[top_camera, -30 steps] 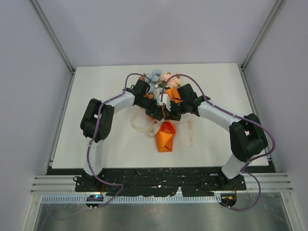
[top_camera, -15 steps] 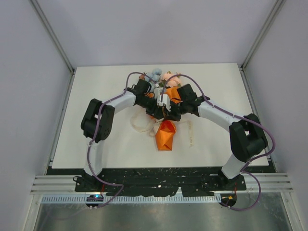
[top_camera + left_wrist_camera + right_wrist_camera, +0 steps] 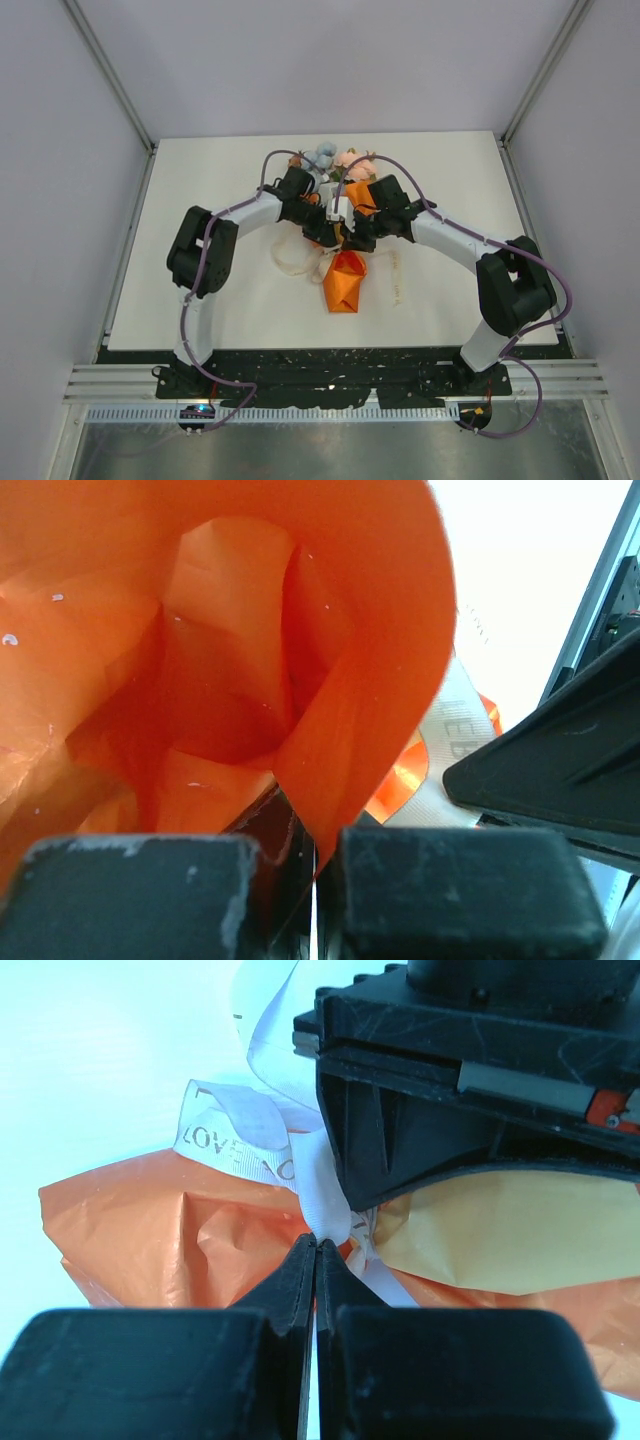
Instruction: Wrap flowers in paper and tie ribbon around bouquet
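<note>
The bouquet lies mid-table, with the flowers (image 3: 335, 160) at the far end. The orange paper (image 3: 345, 283) is wrapped around the stems and points toward the arms. Both grippers meet over the bouquet's waist. My left gripper (image 3: 326, 232) is shut, and a folded edge of the paper (image 3: 360, 710) runs down between its fingers (image 3: 318, 842). The right gripper (image 3: 356, 238) is shut on the cream ribbon (image 3: 320, 1195) right at its tips (image 3: 317, 1245). That ribbon is printed with letters and loops around the paper (image 3: 180, 1230). Loose ribbon (image 3: 296, 262) trails on the table on both sides.
The white table (image 3: 200, 200) ends at metal frame posts and grey walls on the left, right and back. The left gripper's black body (image 3: 470, 1080) hangs just above the right gripper's tips. The right gripper's black housing (image 3: 560, 770) crowds the left wrist view.
The left gripper's jaws have closed onto the orange paper fold. Both arms stay over the bouquet's waist, barely shifted.
</note>
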You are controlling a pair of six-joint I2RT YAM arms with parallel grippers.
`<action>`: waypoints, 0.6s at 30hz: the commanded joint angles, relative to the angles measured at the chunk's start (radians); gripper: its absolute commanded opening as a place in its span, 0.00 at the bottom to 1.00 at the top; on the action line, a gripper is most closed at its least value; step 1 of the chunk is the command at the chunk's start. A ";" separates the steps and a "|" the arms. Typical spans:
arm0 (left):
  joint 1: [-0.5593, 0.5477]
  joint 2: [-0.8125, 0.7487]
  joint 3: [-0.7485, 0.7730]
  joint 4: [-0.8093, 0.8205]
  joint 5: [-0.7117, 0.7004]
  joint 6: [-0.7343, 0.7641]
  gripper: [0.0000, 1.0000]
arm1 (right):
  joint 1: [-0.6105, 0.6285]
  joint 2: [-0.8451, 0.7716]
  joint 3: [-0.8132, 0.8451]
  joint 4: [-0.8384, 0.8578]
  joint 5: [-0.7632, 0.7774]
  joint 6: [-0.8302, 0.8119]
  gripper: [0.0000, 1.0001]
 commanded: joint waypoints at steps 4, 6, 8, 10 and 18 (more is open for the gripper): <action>0.009 -0.106 -0.087 0.172 0.055 -0.027 0.27 | -0.002 -0.025 0.001 -0.002 -0.019 -0.015 0.05; 0.006 -0.107 -0.090 0.180 0.047 -0.033 0.34 | -0.002 -0.027 -0.001 0.000 -0.017 -0.016 0.05; 0.006 -0.107 -0.091 0.189 0.047 -0.036 0.39 | -0.004 -0.028 -0.001 0.001 -0.022 -0.015 0.05; 0.004 -0.112 -0.094 0.201 0.045 -0.036 0.42 | -0.005 -0.030 -0.002 0.004 -0.023 -0.015 0.05; -0.014 -0.087 -0.085 0.191 -0.004 -0.001 0.48 | -0.007 -0.034 -0.005 0.007 -0.025 -0.012 0.05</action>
